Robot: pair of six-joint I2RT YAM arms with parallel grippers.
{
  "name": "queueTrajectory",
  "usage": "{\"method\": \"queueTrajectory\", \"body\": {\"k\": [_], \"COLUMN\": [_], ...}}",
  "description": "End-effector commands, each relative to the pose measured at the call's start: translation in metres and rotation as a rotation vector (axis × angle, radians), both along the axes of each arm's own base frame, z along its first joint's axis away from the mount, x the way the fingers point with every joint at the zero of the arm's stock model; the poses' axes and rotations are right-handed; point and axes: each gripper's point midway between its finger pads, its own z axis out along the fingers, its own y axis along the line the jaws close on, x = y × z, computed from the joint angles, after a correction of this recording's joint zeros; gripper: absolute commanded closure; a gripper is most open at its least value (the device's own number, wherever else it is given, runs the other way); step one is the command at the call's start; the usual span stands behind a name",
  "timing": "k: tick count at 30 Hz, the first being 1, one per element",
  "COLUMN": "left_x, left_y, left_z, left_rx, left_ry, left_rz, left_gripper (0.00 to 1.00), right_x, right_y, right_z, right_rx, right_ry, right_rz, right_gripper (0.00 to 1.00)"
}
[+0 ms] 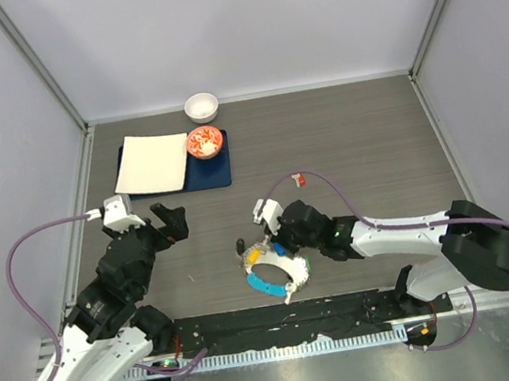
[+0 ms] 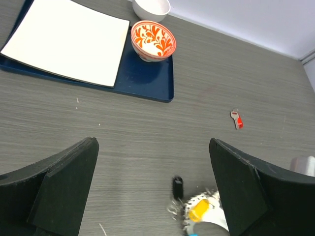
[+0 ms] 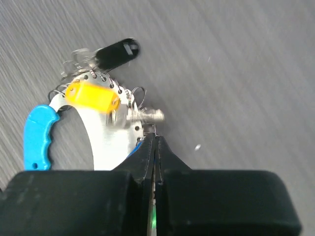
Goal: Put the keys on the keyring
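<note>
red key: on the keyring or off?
Off. The red key lies loose by itself, clearly apart from the keyring.

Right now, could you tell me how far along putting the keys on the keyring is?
Done: several keys, the yellow one among them, are on the keyring. The red key lies loose, apart from the keyring; the dark key lies against its edge, whether threaded I cannot tell. In hand: the right hand is shut at the keyring's rim, seemingly pinching it; the left hand hovers open, empty. Left: the red key at least.
</note>
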Motion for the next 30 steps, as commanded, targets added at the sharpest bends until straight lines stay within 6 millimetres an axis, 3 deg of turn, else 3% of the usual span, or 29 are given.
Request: {"method": "queueTrajectory", "body": {"k": [1, 5, 8, 10, 11, 12, 13, 14, 15, 17, 20, 21, 23, 24, 26, 30], "left_x": [-0.006, -0.004, 0.001, 0.002, 0.004, 0.005, 0.006, 0.007, 0.007, 0.008, 0.011, 0.012, 0.015, 0.016, 0.021, 0.030], "left_y": [0.002, -0.010, -0.018, -0.023, -0.024, -0.025, -0.024, -0.025, -0.025, -0.024, -0.022, -0.023, -0.022, -0.022, -0.021, -0.014], "left_z": [0.009, -0.002, -0.013, -0.011, -0.013, -0.012, -0.008, -0.009, -0.008, -0.004, -0.002, -0.003, 0.001, 0.001, 0.002, 0.005], "left_rx": [0.040, 0.052, 0.068, 0.069, 0.080, 0.088, 0.093, 0.106, 0.114, 0.130, 0.157, 0.168, 0.172, 0.176, 0.177, 0.179], "left_ry": [-0.003, 0.027, 0.060, 0.071, 0.086, 0.090, 0.091, 0.101, 0.103, 0.104, 0.097, 0.102, 0.097, 0.100, 0.113, 0.128], "left_rz": [-0.033, -0.082, -0.104, -0.118, -0.117, -0.116, -0.116, -0.116, -0.114, -0.115, -0.109, -0.109, -0.100, -0.094, -0.086, -0.065], "left_gripper": [0.00, 0.00, 0.00, 0.00, 0.00, 0.00, 0.00, 0.00, 0.00, 0.00, 0.00, 0.00, 0.00, 0.00, 0.00, 0.00], "right_x": [0.001, 0.012, 0.034, 0.060, 0.066, 0.081, 0.092, 0.098, 0.109, 0.115, 0.119, 0.122, 0.130, 0.134, 0.142, 0.169], "right_y": [-0.006, -0.010, -0.006, -0.004, 0.001, 0.009, 0.009, 0.013, 0.022, 0.030, 0.043, 0.044, 0.036, 0.031, 0.019, -0.040], "right_z": [0.000, -0.008, -0.003, 0.003, 0.002, 0.016, 0.017, 0.006, 0.017, 0.011, 0.024, 0.031, 0.039, 0.049, 0.060, 0.091], "right_rx": [0.137, 0.181, 0.245, 0.290, 0.301, 0.332, 0.331, 0.304, 0.318, 0.308, 0.343, 0.352, 0.367, 0.388, 0.439, 0.582], "right_ry": [0.088, 0.132, 0.139, 0.143, 0.160, 0.141, 0.137, 0.149, 0.132, 0.140, 0.151, 0.142, 0.128, 0.122, 0.139, 0.159], "right_rz": [-0.158, -0.245, -0.291, -0.330, -0.319, -0.325, -0.341, -0.345, -0.343, -0.339, -0.303, -0.306, -0.342, -0.361, -0.415, -0.599], "right_gripper": [0.99, 0.96, 0.97, 0.99, 0.99, 0.99, 0.99, 0.99, 0.99, 0.95, 0.77, 0.65, 0.54, 0.45, 0.38, 0.19]}}
